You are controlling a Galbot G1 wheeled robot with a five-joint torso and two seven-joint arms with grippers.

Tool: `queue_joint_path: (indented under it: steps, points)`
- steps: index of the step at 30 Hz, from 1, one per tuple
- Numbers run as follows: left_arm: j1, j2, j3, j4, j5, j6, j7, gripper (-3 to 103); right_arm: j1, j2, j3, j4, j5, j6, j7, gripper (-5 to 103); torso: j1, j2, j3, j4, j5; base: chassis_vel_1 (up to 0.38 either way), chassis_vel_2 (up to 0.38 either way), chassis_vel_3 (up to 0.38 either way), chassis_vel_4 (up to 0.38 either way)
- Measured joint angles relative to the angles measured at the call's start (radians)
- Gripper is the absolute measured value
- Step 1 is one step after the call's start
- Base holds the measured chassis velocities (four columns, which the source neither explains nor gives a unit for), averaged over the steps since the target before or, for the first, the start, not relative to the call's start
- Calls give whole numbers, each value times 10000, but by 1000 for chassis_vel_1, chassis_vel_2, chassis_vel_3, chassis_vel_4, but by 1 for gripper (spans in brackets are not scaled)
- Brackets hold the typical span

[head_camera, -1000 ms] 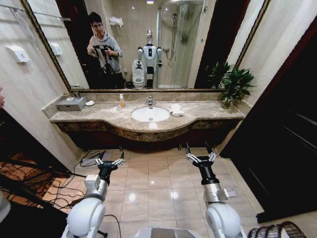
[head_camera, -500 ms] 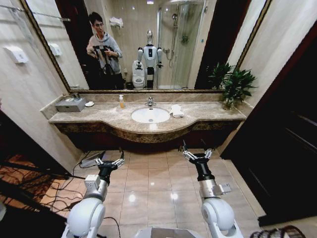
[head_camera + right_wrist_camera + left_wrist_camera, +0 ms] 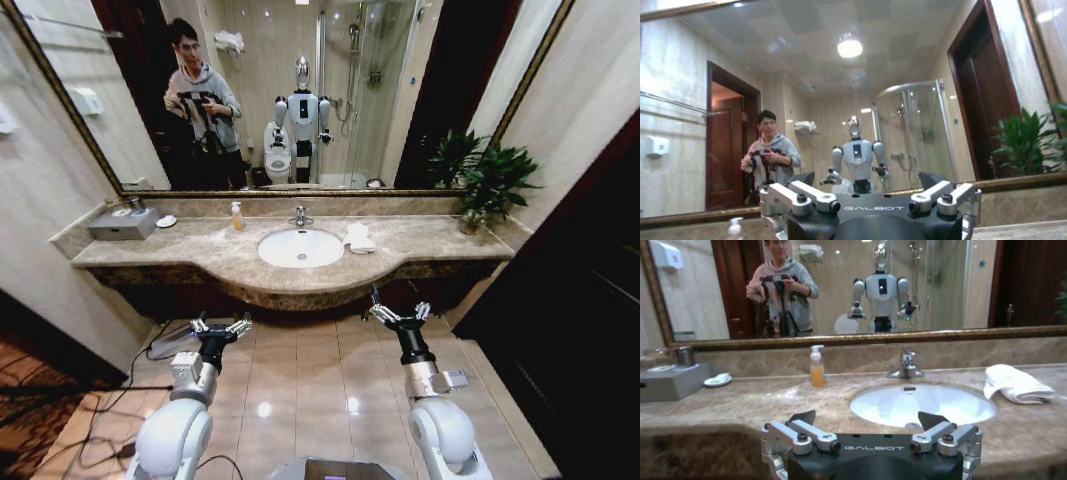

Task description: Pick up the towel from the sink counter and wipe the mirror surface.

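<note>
A small white towel (image 3: 357,237) lies bunched on the brown marble sink counter (image 3: 200,262), just right of the oval basin (image 3: 300,248); the left wrist view has the towel (image 3: 1013,384) at the counter's far side. The wide bronze-framed mirror (image 3: 130,90) rises behind the counter, and the mirror (image 3: 720,100) also spreads across the right wrist view. My left gripper (image 3: 220,326) hangs open over the floor, short of the counter's front. My right gripper (image 3: 399,314) is open too, low in front of the counter's edge, holding nothing.
On the counter stand a soap bottle (image 3: 236,215), a chrome faucet (image 3: 299,216), a grey box (image 3: 120,222) at the far left and a potted plant (image 3: 480,180) at the far right. Cables (image 3: 120,390) trail over the tiled floor on the left. A dark door flanks the right side.
The whole head view has shifted: the counter and mirror look nearer and larger, so the camera has moved closer. Both grippers stay open; the right one sits slightly farther forward.
</note>
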Motion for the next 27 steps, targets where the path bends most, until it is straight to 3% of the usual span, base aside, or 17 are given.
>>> queue_joint_path:
  steps: [2, 3, 5, 7, 8, 11, 13, 14, 18, 21, 22, 23, 24, 26, 27]
  points:
    - [-1, 0, 3, 1, -1, 0, 6, 100, 17, 0, -5, -26, 0, -1, 0, 100, 5, -2, 2, -6, -17, -332, 346, 328, -358]
    - [0, 1, 2, 0, 0, 0, 5, 100, 36, -15, -12, -55, 0, -1, 1, 100, -3, 1, -2, -1, -1, -384, 366, 359, -357]
    - [0, 0, 2, 1, 0, 0, 5, 100, 43, -29, -11, -65, 0, -1, 4, 100, -2, 0, -1, 2, -6, -357, 366, 359, -320]
    - [-5, 3, 2, 0, 0, 0, 5, 100, 64, -47, -12, -86, 3, -1, 11, 100, 8, -2, 2, -9, -15, -359, 309, 355, -329]
    - [0, 1, 2, 0, 0, 0, 5, 100, 92, -67, -13, -104, 13, -2, 26, 100, 0, 0, -1, 2, -3, -346, 386, 343, -337]
    - [0, 0, 2, 1, 0, 0, 5, 100, 113, -75, -24, -111, 10, -13, 112, 100, -1, 0, -1, 3, -9, -330, 345, 352, -318]
    - [-5, 2, 3, 0, 0, 0, 5, 100, 111, -85, -59, -93, -20, -76, 270, 100, 5, -1, 1, -9, -14, -315, 323, 327, -303]
    - [0, 0, 2, 0, 0, 0, 5, 100, 121, -125, -119, -30, -45, -272, 506, 100, 1, 0, 0, 6, -1, -308, 304, 288, -312]
    - [-3, 0, 2, 1, 0, 0, 5, 100, 239, -277, -195, 49, -49, -826, 863, 100, 8, -3, 2, 0, -11, -230, 248, 164, -203]
    - [-4, 2, 3, 0, 0, 0, 5, 100, 707, -697, -269, -51, 264, -1823, 1125, 100, 8, -3, 2, -7, -9, -126, 113, 23, -23]
    - [-4, 2, 3, 0, 0, 0, 5, 100, 707, -697, -269, -51, 264, -1823, 1125, 100, 8, -3, 2, -7, -9, -70, 96, -44, -3]
    - [-4, 1, 3, 0, 0, 0, 5, 100, 827, -773, -291, -100, 411, -2027, 1165, 100, 7, -3, 2, -6, -8, -70, 47, -44, -3]
    - [-3, 1, 1, 0, 0, 0, 5, 100, 1284, -1086, -401, -301, 916, -2674, 1307, 100, -4, 0, -1, -8, -9, 11, 4, -73, -5]
    - [-1, 3, 2, 1, 0, 0, 6, 100, 1460, -1184, -446, -383, 1078, -2882, 1360, 100, -7, 2, -2, -6, -10, 37, 4, -73, -5]
    - [5, 1, 1, 0, 0, 0, 5, 100, 1935, -1386, -593, -621, 1424, -3329, 1488, 100, -17, 7, -5, -1, -11, 103, -37, -64, -4]
